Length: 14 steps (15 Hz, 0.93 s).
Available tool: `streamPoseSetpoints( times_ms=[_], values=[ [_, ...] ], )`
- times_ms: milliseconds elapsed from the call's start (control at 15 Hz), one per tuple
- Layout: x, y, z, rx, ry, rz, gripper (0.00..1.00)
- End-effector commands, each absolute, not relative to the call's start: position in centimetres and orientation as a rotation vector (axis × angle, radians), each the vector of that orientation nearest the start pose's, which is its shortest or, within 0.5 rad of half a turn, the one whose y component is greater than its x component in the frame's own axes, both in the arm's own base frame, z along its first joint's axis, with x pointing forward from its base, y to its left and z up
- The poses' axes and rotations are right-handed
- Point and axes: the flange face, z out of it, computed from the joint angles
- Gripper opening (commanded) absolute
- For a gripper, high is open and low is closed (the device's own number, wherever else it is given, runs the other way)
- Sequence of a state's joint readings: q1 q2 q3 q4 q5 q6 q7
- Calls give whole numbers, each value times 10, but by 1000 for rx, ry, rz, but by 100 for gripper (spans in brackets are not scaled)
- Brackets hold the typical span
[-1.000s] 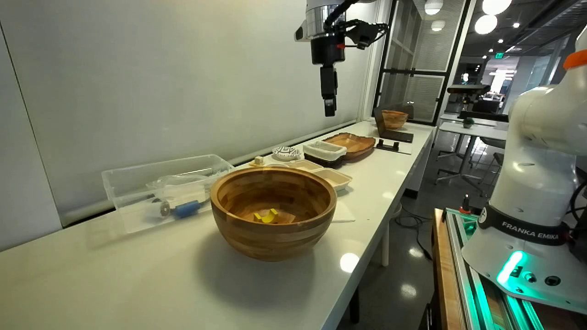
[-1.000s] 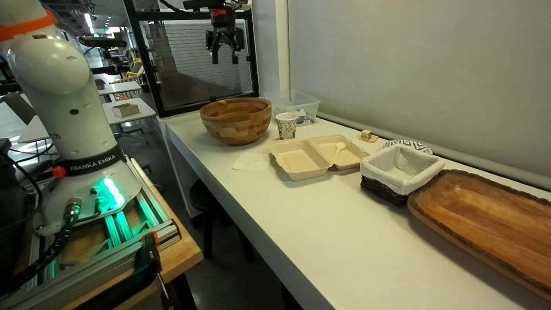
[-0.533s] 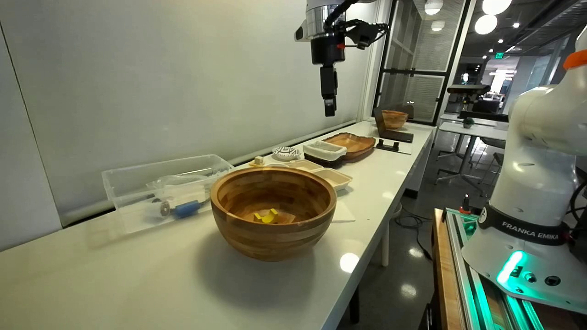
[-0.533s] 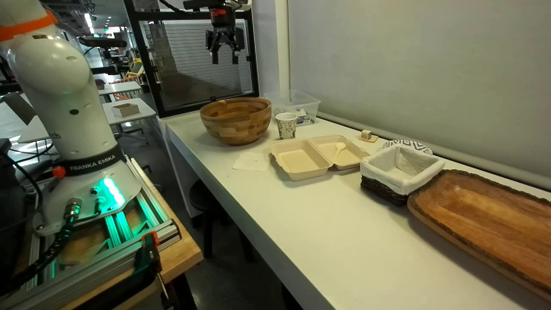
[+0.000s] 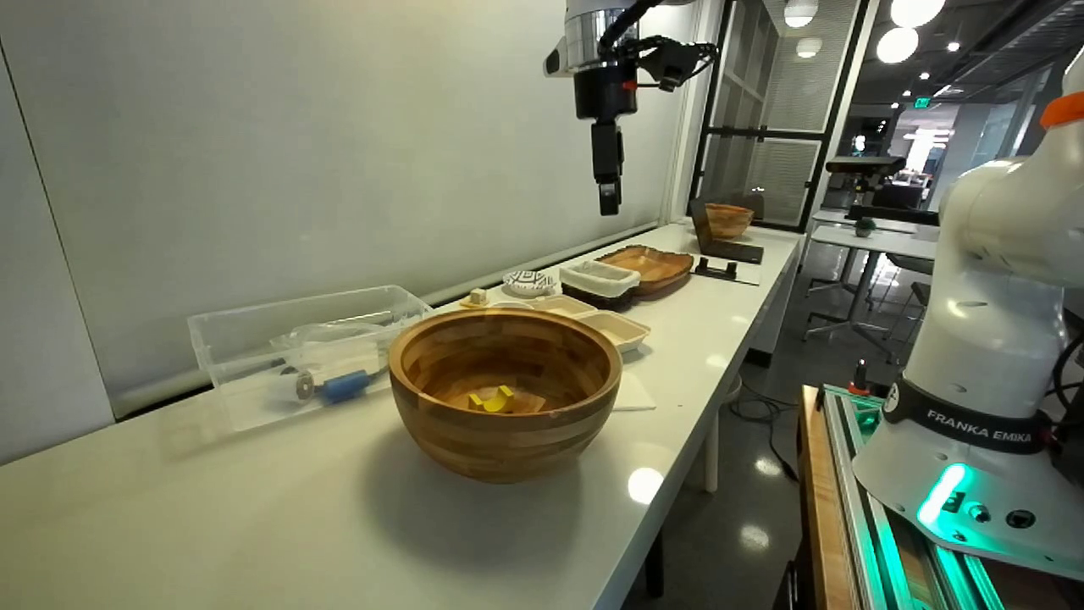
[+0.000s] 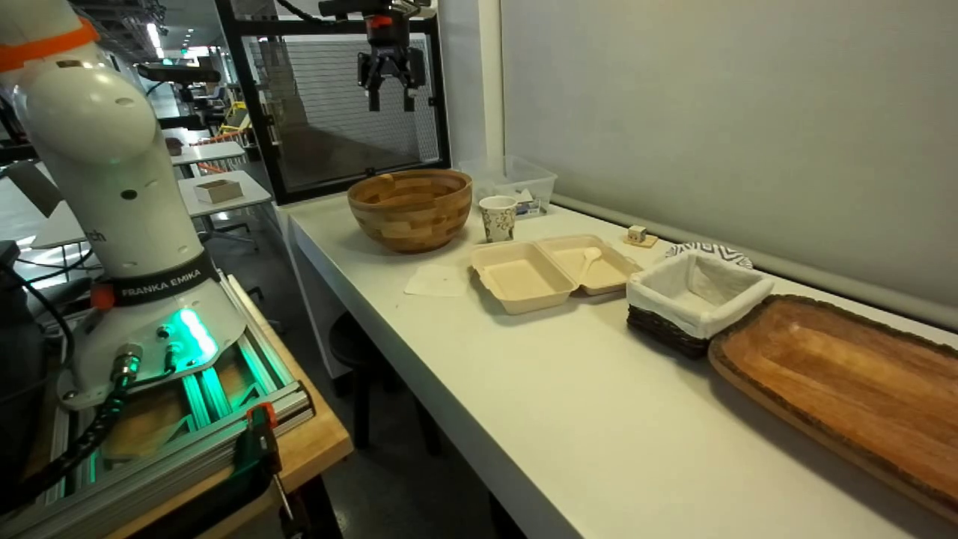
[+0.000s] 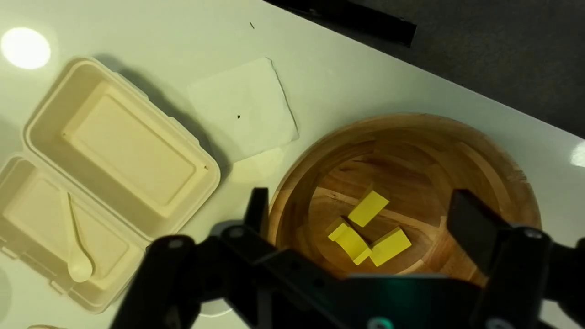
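Observation:
My gripper (image 5: pixel 609 199) hangs high in the air, pointing down, with nothing between its fingers. It also shows in an exterior view (image 6: pixel 391 103) with its fingers apart. In the wrist view my open gripper (image 7: pixel 360 203) is above a large wooden bowl (image 7: pixel 397 171), not touching it. Inside the bowl lie a yellow block (image 7: pixel 368 209), a yellow curved block (image 7: pixel 351 243) and another yellow block (image 7: pixel 390 246). The bowl stands upright on the white table in both exterior views (image 5: pixel 508 445) (image 6: pixel 415 224). The yellow blocks (image 5: pixel 493 401) partly show over its rim in an exterior view.
A paper cup (image 6: pixel 498 218), an open takeout container (image 6: pixel 524 281) with a spoon (image 7: pixel 75 246) and a napkin (image 7: pixel 244 109) are near the bowl. A clear bin (image 5: pixel 254 398), a lined basket (image 6: pixel 696 296) and a long wooden tray (image 6: pixel 846 374) stand along the table.

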<state>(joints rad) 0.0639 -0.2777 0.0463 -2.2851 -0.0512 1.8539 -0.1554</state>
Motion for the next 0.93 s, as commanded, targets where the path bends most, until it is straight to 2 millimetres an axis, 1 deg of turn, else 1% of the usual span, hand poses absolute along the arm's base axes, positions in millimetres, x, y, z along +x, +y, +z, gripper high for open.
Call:
streamPoseSetpoints(
  times_ms=[0, 733, 867],
  values=[
    [444, 46, 453, -3158, -446, 249, 100],
    [444, 46, 453, -3158, -446, 249, 100],
    [450, 34, 453, -3152, -489, 196, 100]
  ],
)
